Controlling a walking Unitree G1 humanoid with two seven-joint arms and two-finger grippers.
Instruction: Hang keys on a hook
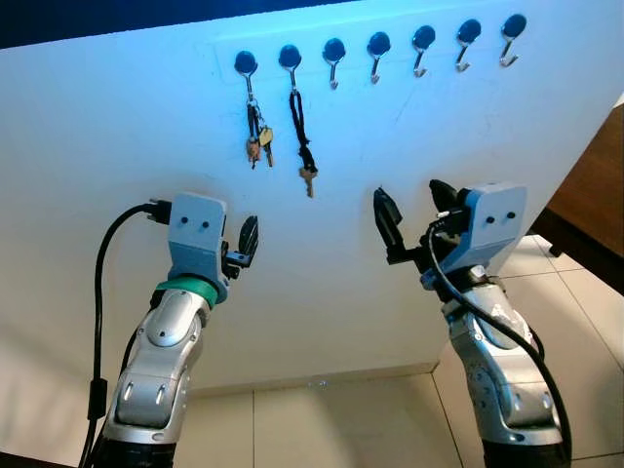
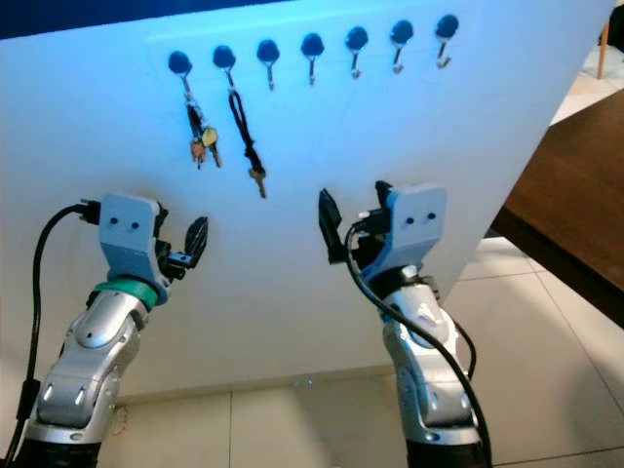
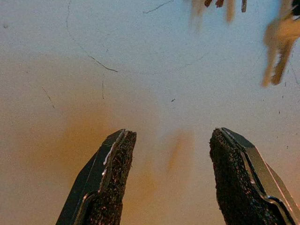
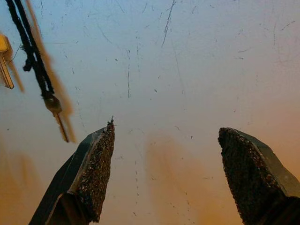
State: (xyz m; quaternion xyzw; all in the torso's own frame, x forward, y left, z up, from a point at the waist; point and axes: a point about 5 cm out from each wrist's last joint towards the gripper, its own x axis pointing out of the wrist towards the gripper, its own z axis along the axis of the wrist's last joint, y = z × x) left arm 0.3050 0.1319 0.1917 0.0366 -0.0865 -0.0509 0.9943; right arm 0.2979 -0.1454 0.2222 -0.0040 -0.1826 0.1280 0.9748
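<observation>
In the left eye view a white wall carries a row of seven dark-capped hooks near its top edge. A bunch of keys hangs from the leftmost hook, and a single key on a black cord hangs from the second; the other five hooks are bare. Below them both arms are raised toward the wall. The left gripper sits under the hanging keys, with one black finger plain and the other mostly hidden behind the grey wrist housing. The right gripper is further right, its fingers set wide apart and empty. The right eye view gives the same scene, with a dark wooden surface cut off at the right edge and pale floor tiles below the wall. In the left wrist view the two rough black pads stand well apart with nothing between them, and blurred keys are cropped at the frame's edge; they are probably the bunch, though hard to make out. In the right wrist view the pads are likewise spread and empty, with the corded key beside them against the scratched wall.
</observation>
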